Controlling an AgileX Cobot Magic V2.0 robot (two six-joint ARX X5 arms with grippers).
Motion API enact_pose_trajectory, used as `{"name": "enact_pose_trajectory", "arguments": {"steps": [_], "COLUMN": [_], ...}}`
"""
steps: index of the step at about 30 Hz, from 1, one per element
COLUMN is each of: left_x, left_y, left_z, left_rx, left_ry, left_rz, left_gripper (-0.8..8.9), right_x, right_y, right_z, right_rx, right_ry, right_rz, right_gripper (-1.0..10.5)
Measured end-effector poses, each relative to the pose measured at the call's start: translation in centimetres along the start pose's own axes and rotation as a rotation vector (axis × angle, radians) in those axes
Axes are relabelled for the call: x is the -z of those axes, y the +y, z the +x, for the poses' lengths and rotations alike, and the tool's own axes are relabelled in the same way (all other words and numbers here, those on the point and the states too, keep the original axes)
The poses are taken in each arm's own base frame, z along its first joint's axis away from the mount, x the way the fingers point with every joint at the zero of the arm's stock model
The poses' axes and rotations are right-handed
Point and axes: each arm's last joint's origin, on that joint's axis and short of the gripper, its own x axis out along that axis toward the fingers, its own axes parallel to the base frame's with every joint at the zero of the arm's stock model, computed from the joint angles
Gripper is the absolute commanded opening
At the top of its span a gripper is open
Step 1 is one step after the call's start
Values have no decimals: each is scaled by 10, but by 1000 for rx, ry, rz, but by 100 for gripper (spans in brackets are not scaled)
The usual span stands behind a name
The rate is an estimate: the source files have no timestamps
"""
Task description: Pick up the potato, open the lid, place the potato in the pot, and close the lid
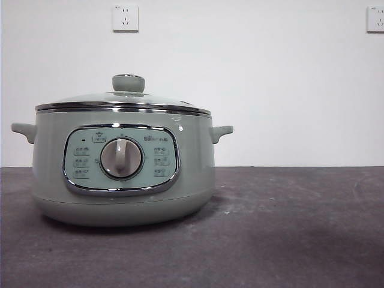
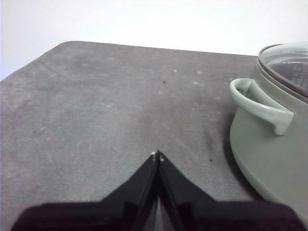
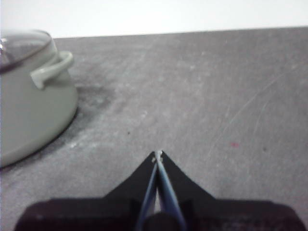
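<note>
The pot (image 1: 123, 174) stood on the dark grey desk (image 1: 288, 228) with the lid (image 1: 123, 99) seated flat on its rim, the knob (image 1: 128, 83) upright at the centre. No potato showed in any view; whether it lay inside the pot could not be told through the glass. The left claw (image 2: 158, 155) hung over bare desk with its jaws pressed together, holding nothing, the pot near it on one side. The right claw (image 3: 158, 155) was likewise pinched closed and empty, with the pot well apart on its other side.
</note>
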Motion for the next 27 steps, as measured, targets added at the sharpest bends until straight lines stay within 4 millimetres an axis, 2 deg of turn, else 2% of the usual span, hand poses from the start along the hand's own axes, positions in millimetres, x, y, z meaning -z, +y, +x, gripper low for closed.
{"name": "enact_pose_trajectory", "arguments": {"steps": [3, 27], "left_x": [0, 0], "left_y": [0, 0], "left_z": [0, 0], "left_rx": [0, 4], "left_ry": [0, 1], "left_rz": [0, 0], "left_gripper": [-2, -2], "right_x": [7, 6], "right_y": [-1, -1], "right_z": [2, 1], "right_rx": [0, 2], "right_ry": [-9, -40], "right_rz": [16, 27], "right_gripper": [1, 1]}}
